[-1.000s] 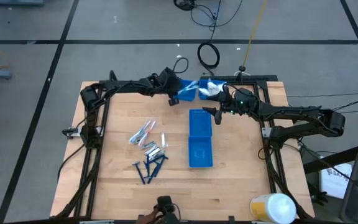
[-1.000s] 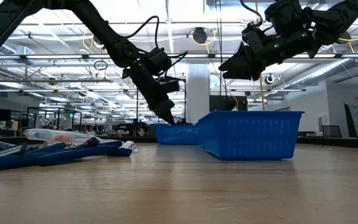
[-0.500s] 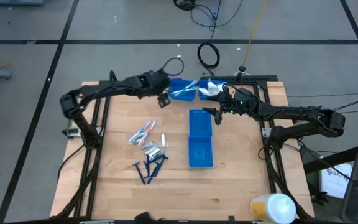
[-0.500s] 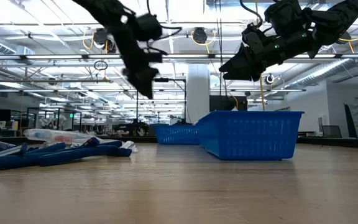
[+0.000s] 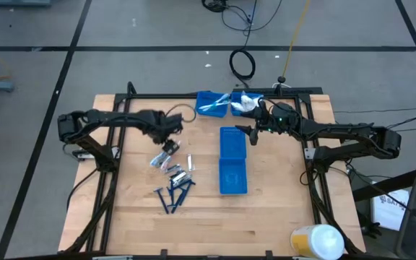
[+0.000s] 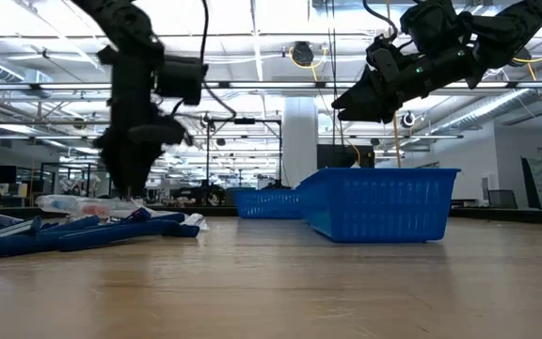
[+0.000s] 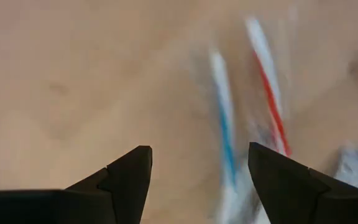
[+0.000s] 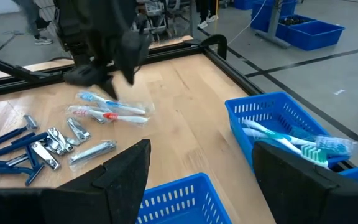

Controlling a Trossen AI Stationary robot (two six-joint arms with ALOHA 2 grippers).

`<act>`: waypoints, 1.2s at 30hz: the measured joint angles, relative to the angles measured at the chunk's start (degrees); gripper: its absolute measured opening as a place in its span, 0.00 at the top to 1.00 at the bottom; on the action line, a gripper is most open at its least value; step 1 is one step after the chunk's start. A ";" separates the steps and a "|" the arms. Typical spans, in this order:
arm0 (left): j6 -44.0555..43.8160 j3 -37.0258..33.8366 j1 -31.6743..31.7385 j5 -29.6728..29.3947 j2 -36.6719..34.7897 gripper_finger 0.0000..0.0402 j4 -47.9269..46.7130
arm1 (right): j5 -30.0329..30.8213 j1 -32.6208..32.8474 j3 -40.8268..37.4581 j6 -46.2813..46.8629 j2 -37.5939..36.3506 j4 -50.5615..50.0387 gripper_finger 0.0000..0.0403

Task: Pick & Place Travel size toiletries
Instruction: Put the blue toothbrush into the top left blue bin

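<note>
My left gripper (image 5: 169,143), jaws apart and empty, has swung from the far blue bin (image 5: 211,102) to hover over the packaged toothbrushes (image 5: 162,154) on the table; my right gripper (image 5: 245,131) stays open above the near bin (image 5: 232,160).

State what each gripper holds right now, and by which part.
Nothing is held. The left gripper hangs open over the packaged toothbrushes; the right gripper waits open near the bins.

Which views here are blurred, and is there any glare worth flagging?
Left wrist view: heavily smeared; the clear-wrapped toothbrushes show as soft streaks, while the left gripper reads sharper. Low view: that gripper is blurred, bright ceiling lights leave both arms as silhouettes, and the blue slotted plastic bin is crisp. High view: evenly lit, no strong glare on the wooden table. Right wrist view: sharp enough.
</note>
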 joint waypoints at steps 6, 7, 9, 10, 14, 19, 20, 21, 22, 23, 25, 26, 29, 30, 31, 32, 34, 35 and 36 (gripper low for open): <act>-4.27 -5.95 -3.62 1.37 -0.02 0.35 5.63 | 0.00 0.00 0.00 0.04 -0.02 0.02 0.34; -4.96 -6.39 -3.87 0.61 -0.04 0.35 5.69 | 0.00 0.00 0.00 0.06 -0.02 0.02 0.34; -5.76 -7.09 -4.16 -0.20 -0.14 0.35 5.86 | 0.00 0.00 0.00 0.42 0.00 0.04 0.34; -6.13 -7.28 -4.18 -0.58 -0.20 0.35 5.86 | 0.00 0.00 0.00 0.77 -0.01 0.04 0.34; -6.62 -7.46 -3.98 -0.89 -0.20 0.35 5.92 | -0.02 0.00 0.00 1.38 0.00 0.04 0.34; -7.52 -7.55 -4.00 -0.76 -0.17 0.40 5.71 | 0.00 0.00 0.00 1.37 -0.01 0.04 0.34; -8.07 -7.55 -4.00 -0.30 -0.15 0.43 5.68 | 0.00 0.00 0.00 1.36 0.00 0.04 0.34; -8.32 -7.55 -4.00 0.16 -0.13 0.46 5.68 | 0.00 0.00 0.00 1.36 -0.01 0.05 0.34; -8.35 -7.57 -4.00 0.41 -0.11 0.49 5.68 | 0.00 0.00 0.00 1.36 0.00 0.05 0.34; -8.42 -7.59 -4.00 0.41 -0.09 0.53 5.68 | 0.00 0.00 0.00 1.36 0.00 0.04 0.34; -9.35 -7.63 -4.04 -0.77 -0.02 0.60 5.74 | 0.00 0.00 0.00 1.36 0.00 0.04 0.34; -9.47 -7.67 -4.04 -1.47 0.01 0.64 5.81 | 0.00 0.00 0.00 1.36 -0.02 0.04 0.34; -7.37 -7.71 -4.02 -3.19 0.02 0.74 6.57 | -0.01 0.00 0.00 1.36 -0.01 0.04 0.34; -6.81 -7.71 -4.02 -3.53 0.02 0.78 7.19 | -0.01 0.00 0.00 1.36 0.00 0.04 0.34; -6.29 -7.66 -4.02 -3.54 0.02 0.82 7.60 | -0.01 0.00 0.00 1.36 0.00 0.04 0.34; -5.75 -7.41 -4.01 -3.56 0.04 0.87 7.62 | 0.00 0.00 0.00 1.36 -0.02 0.04 0.34; -4.72 -6.52 -4.00 -3.48 0.04 0.95 7.56 | 0.00 0.00 0.00 1.36 -0.02 0.04 0.34; -4.30 -5.95 -4.01 -3.48 0.04 0.97 7.56 | 0.00 0.00 0.00 1.36 -0.01 0.04 0.34; -4.03 -5.28 -4.07 -3.48 0.04 0.97 7.58 | 0.00 0.00 0.00 1.36 0.00 0.04 0.34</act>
